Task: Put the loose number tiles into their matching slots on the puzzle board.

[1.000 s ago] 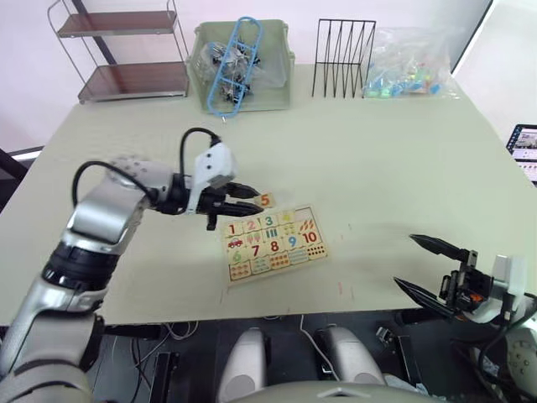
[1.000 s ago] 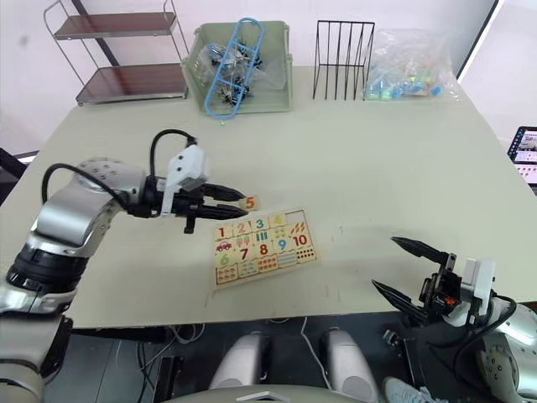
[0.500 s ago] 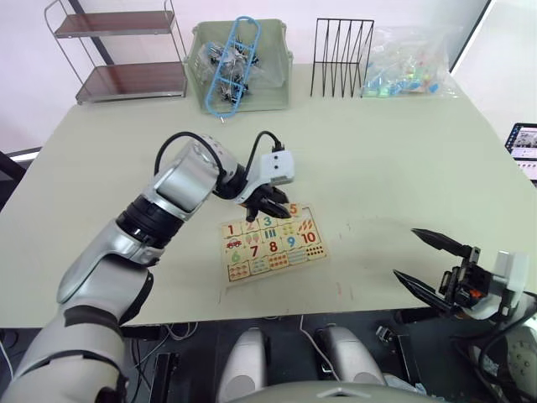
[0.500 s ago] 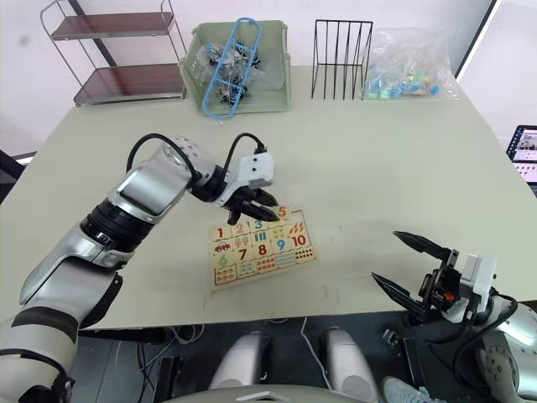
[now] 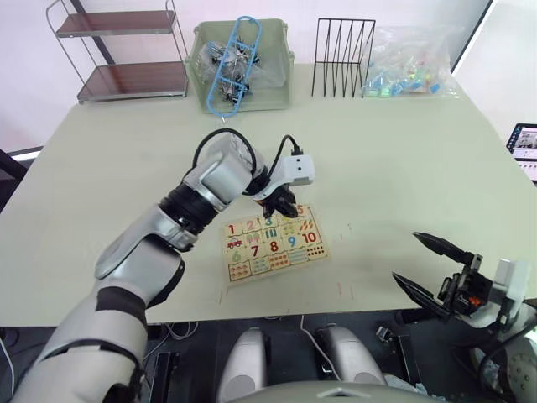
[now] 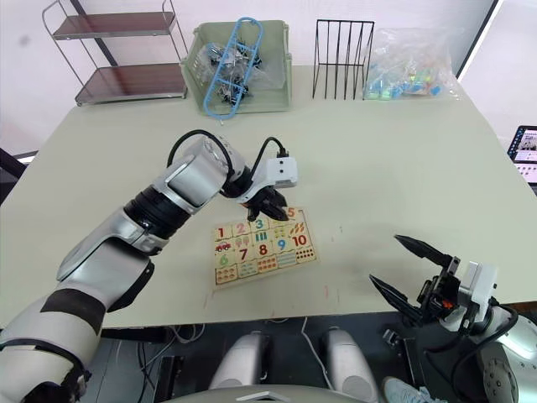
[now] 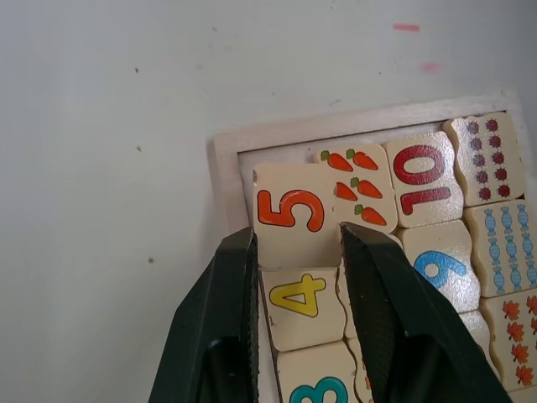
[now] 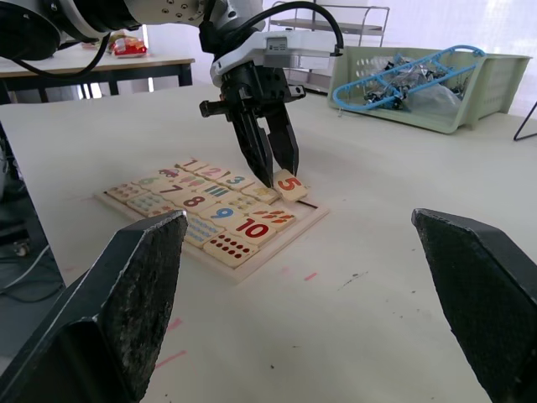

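Note:
The puzzle board (image 5: 278, 268) lies flat on the table near its front middle. Number tiles 1 (image 5: 232, 229), 2 (image 5: 251, 225), 3 (image 7: 310, 390) and 4 (image 7: 300, 295) sit in its far row of slots. My left gripper (image 7: 298, 239) is shut on the loose 5 tile (image 7: 291, 214). The tile hangs tilted over the board's far right corner slot, overlapping the carrot tile (image 7: 357, 180). The slot under it is mostly hidden. My right gripper (image 5: 405, 256) stands open and holds nothing, above the table just inside its front right edge, well away from the board.
Along the table's far side stand a metal shelf (image 5: 126, 54), a green bin (image 5: 241, 63) with a blue frame in it, a black wire rack (image 5: 342, 57) and a clear bag of coloured pieces (image 5: 407, 71). A tablet (image 5: 524, 147) shows at the right edge.
My left arm has swung to the right with the 5 tile, from the board's far left side to its far right corner. The right gripper has barely moved.

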Robot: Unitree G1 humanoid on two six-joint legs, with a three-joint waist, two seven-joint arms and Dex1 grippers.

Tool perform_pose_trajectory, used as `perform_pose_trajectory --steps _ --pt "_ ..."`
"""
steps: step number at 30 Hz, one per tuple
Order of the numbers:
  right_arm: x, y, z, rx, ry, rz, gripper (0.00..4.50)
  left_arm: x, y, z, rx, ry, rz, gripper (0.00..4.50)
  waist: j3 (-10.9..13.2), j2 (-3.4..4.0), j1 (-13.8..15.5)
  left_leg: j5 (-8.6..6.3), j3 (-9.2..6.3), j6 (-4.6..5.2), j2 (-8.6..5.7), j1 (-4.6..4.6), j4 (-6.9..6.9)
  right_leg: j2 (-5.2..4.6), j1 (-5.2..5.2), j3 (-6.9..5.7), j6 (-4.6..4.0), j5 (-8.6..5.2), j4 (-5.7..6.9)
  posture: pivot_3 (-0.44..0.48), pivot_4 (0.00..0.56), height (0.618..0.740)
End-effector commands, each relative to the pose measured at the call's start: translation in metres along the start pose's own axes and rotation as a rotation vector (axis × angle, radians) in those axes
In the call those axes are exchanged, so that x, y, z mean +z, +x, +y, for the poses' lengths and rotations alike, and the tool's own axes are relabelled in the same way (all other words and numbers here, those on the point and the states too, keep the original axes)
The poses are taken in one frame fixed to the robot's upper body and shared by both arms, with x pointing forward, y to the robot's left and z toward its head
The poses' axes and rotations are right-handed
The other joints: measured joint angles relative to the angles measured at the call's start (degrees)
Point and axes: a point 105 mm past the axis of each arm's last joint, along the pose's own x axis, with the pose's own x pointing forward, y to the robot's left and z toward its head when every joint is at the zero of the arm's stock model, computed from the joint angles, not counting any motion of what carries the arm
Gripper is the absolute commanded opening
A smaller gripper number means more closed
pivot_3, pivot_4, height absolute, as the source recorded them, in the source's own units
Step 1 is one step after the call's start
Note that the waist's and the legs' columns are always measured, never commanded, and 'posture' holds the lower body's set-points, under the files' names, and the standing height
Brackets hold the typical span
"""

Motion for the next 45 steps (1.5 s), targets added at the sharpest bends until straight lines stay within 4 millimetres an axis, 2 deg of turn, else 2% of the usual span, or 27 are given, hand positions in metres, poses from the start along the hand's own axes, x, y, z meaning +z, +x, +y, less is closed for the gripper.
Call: perform_pose_trajectory --steps 1,13,23,45 --pt "0.009 0.001 0.003 -0.006 -0.042 -0.027 4.50 0.017 -0.002 0.003 0.021 0.036 0.000 0.97 0.0 0.00 0.1 0.00 -0.01 0.00 0.00 0.00 0.00 0.00 0.00 -0.01 0.00 0.00 0.00 0.000 0.150 0.740" --pt "0.009 0.000 0.004 -0.027 -0.049 -0.023 4.50 0.011 0.003 -0.001 -0.004 -0.010 0.060 0.97 0.0 0.00 -0.1 0.00 0.01 0.00 -0.01 0.01 0.00 0.01 0.00 0.02 0.01 -0.01 0.02 0.000 0.150 0.740" --pt "0.009 0.000 0.003 -0.027 -0.049 -0.023 4.50 0.006 0.004 0.005 0.027 -0.036 0.070 0.97 0.0 0.00 -0.1 0.00 0.01 0.00 0.00 0.02 0.00 0.01 0.00 0.03 0.01 -0.01 0.02 0.000 0.150 0.740" --pt "0.005 -0.002 0.006 -0.026 -0.044 -0.013 4.50 0.009 0.013 -0.002 -0.003 -0.034 0.064 0.97 0.0 0.00 0.0 0.00 0.01 0.00 0.00 0.00 0.00 0.00 0.00 0.02 0.02 -0.01 0.01 0.000 0.150 0.740"
